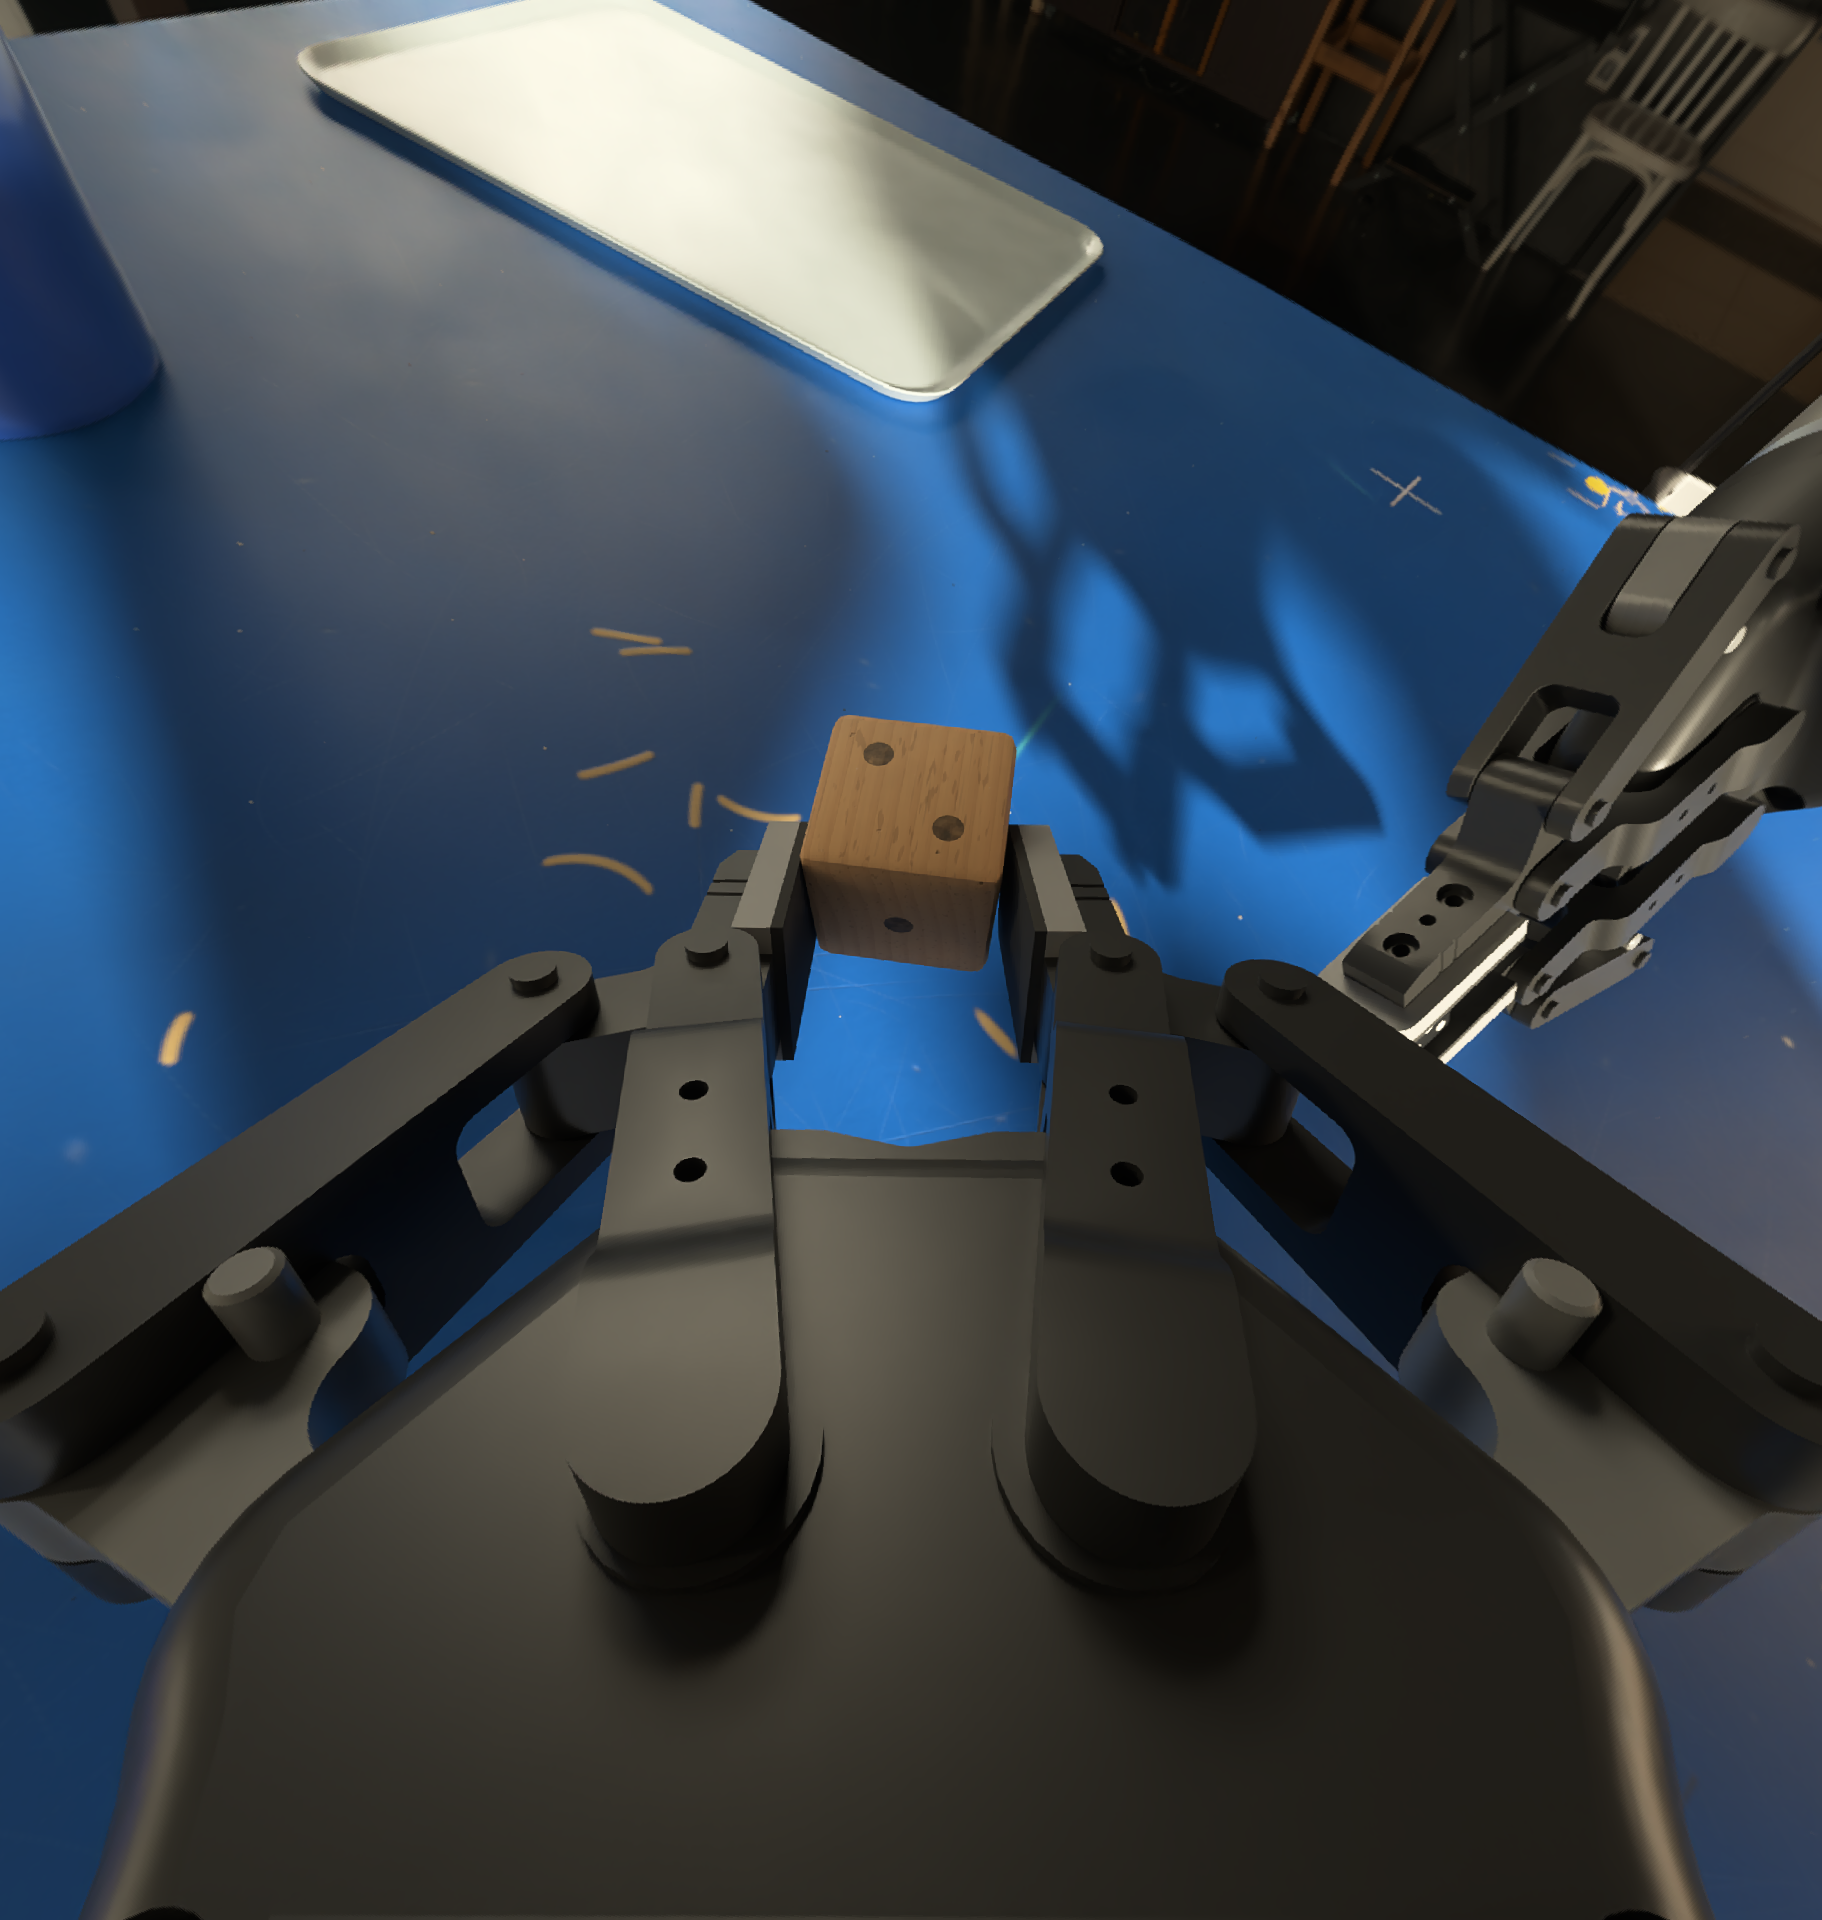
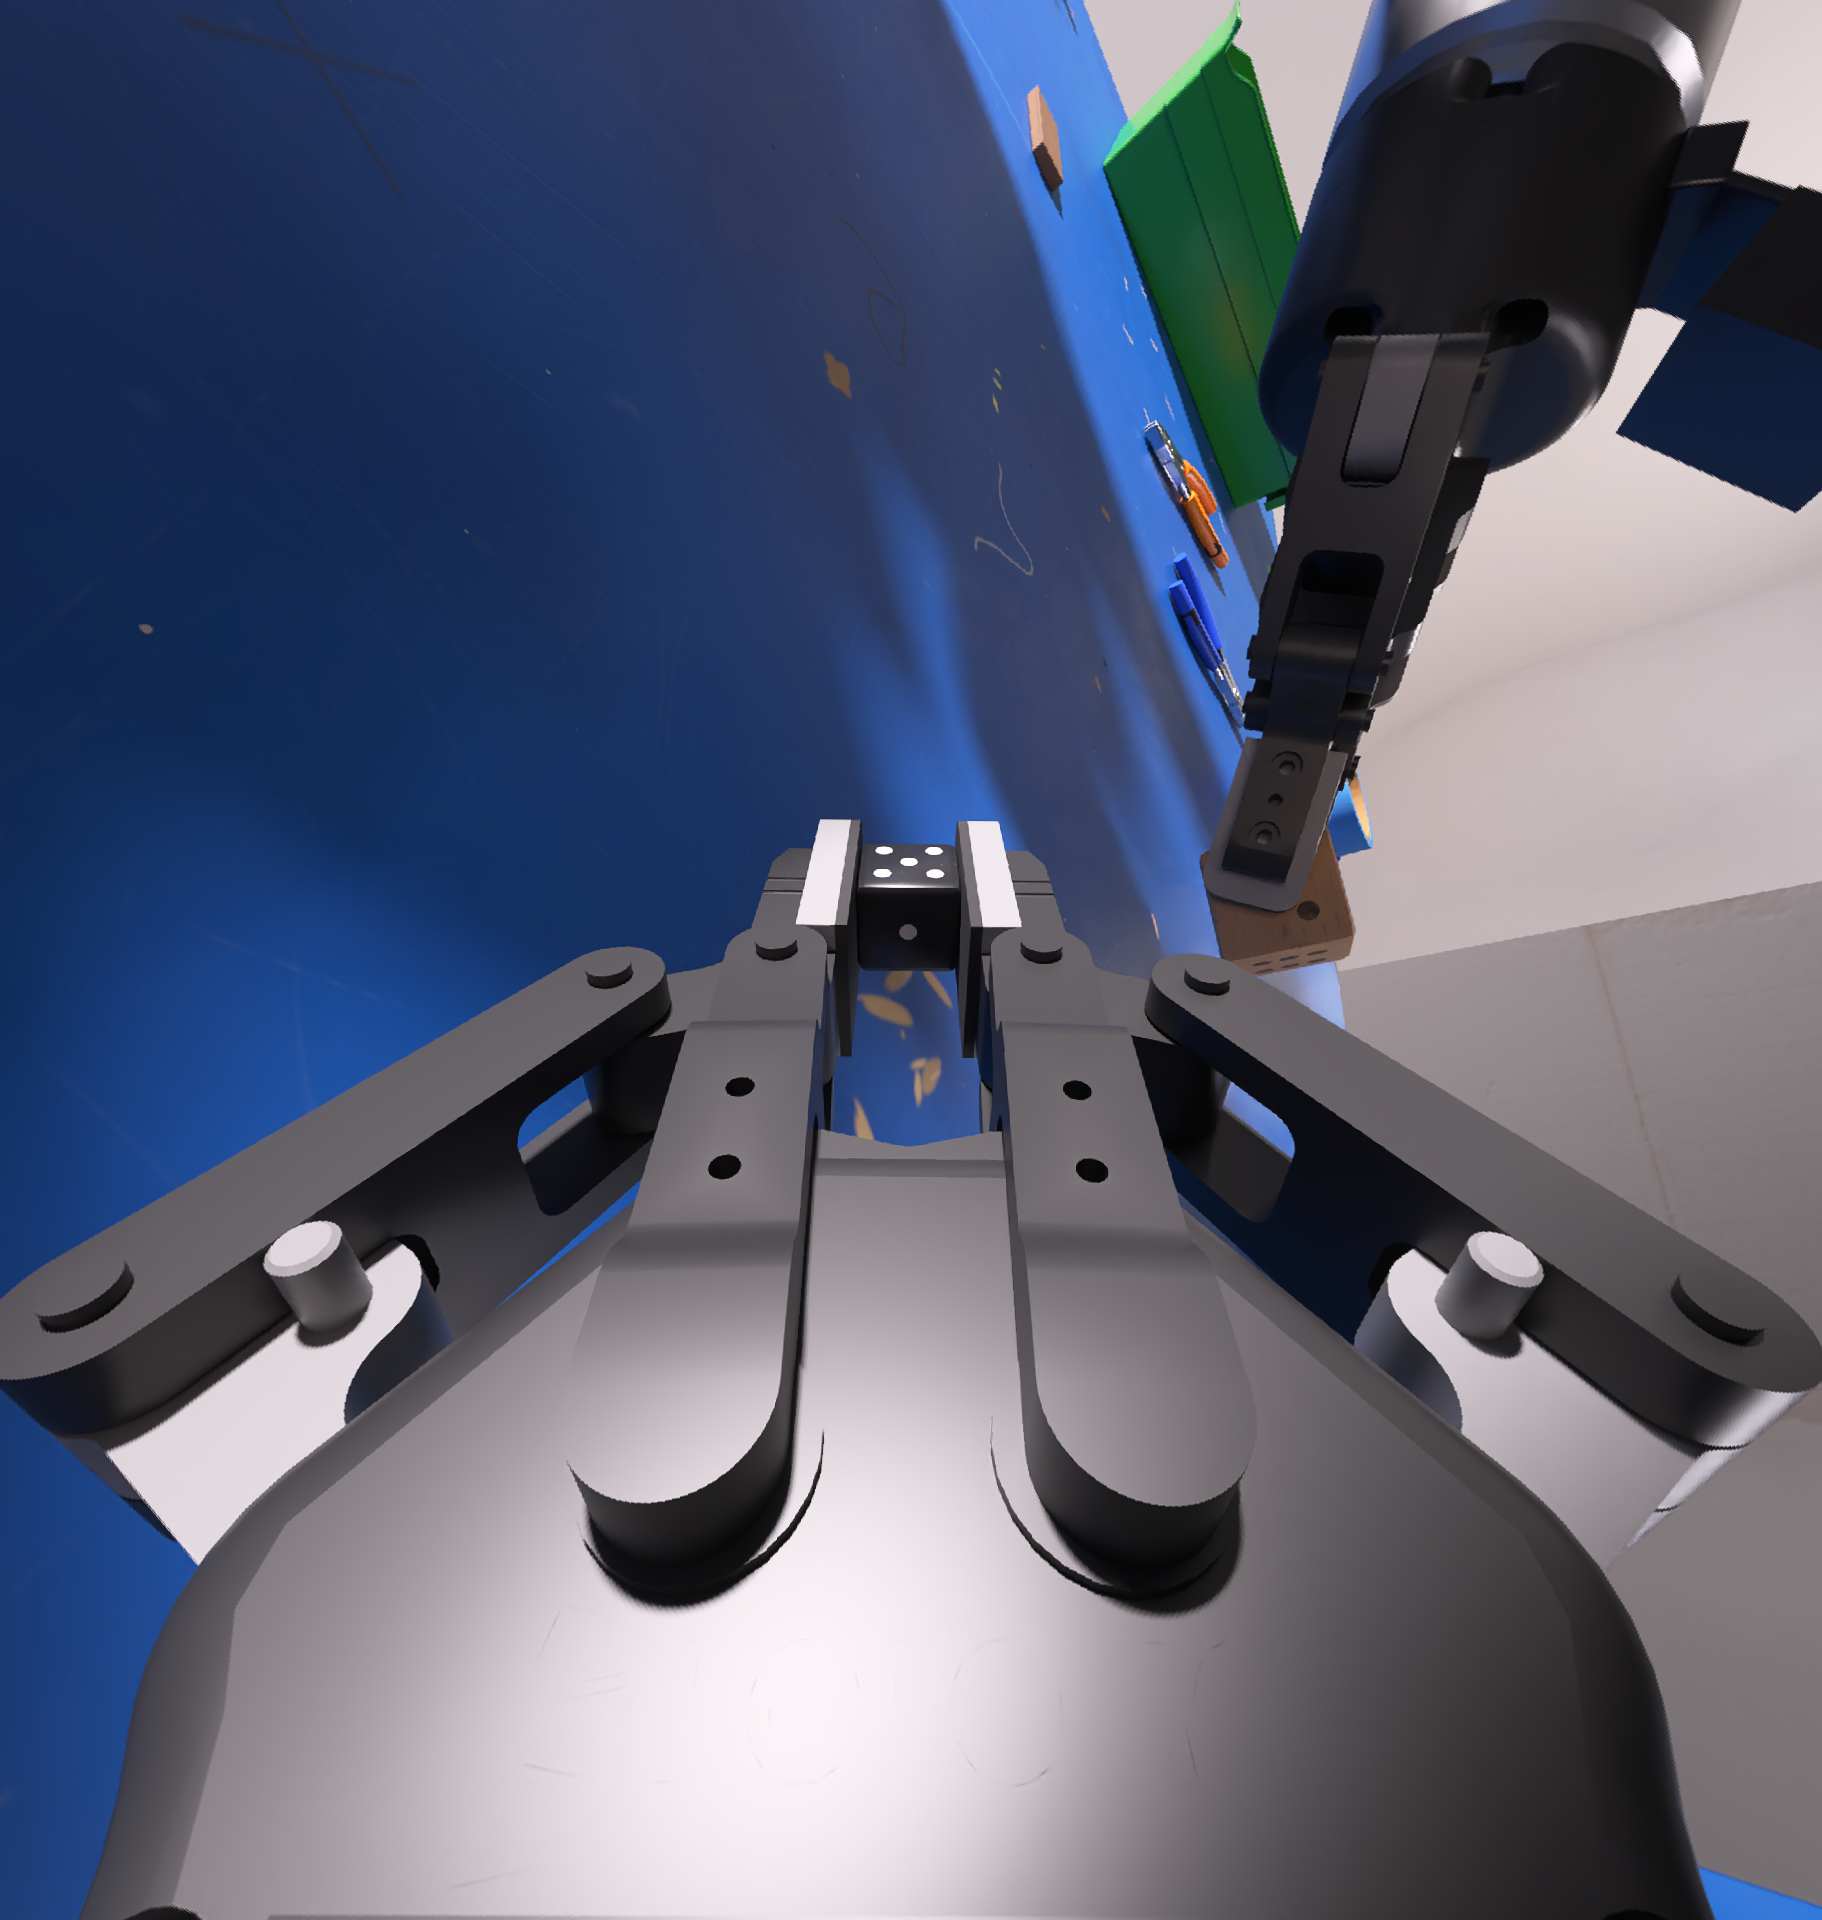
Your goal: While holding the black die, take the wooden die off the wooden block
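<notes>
My left gripper (image 1: 907, 894) is shut on the wooden die (image 1: 912, 831) and holds it above the blue table (image 1: 367, 623). The die's top face shows two pips. My right gripper (image 2: 907, 883) is shut on the small black die (image 2: 907, 894), which has white pips, and holds it off the table. In the right wrist view the left gripper (image 2: 1276, 883) shows at right with the wooden die (image 2: 1302, 930) in it. A small wooden block (image 2: 1044, 140) lies far off on the table. The right gripper (image 1: 1447, 997) shows at the right edge of the left wrist view, and its die is hidden there.
A flat metal tray (image 1: 699, 177) lies at the far side of the table. A blue cone-shaped base (image 1: 24, 260) stands at the far left. A green box (image 2: 1198, 260), an orange tool (image 2: 1193, 499) and a blue pen (image 2: 1198, 623) lie near the table edge. Wood shavings are scattered about.
</notes>
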Motion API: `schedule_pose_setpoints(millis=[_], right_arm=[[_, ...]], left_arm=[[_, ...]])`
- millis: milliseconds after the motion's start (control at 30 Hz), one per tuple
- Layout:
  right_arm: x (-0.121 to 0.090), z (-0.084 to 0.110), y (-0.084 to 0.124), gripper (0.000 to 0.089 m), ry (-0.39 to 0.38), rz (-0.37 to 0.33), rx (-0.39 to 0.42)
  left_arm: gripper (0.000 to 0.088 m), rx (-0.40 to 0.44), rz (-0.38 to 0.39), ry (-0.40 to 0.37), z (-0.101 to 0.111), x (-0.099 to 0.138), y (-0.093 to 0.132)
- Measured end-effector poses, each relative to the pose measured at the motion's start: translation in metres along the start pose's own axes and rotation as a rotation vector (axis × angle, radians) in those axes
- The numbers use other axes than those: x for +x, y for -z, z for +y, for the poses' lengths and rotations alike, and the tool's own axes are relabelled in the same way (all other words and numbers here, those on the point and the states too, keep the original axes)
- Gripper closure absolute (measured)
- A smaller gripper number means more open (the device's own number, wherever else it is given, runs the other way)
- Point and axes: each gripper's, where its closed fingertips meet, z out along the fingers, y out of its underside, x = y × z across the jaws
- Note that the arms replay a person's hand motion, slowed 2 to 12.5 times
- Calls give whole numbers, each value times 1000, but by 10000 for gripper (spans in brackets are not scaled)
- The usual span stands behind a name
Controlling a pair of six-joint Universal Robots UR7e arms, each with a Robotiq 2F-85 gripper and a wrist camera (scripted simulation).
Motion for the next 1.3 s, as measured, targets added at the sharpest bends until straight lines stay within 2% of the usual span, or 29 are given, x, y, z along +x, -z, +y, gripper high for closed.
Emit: schedule_pose_setpoints(millis=[567,1300], right_arm=[[-2,-2,-2,734,10,-3,3],[-2,-3,-2,734,0,1,10]], left_arm=[[559,3,-57,-109,2,0,-1],[559,27,-19,-196,4,14,-10]])
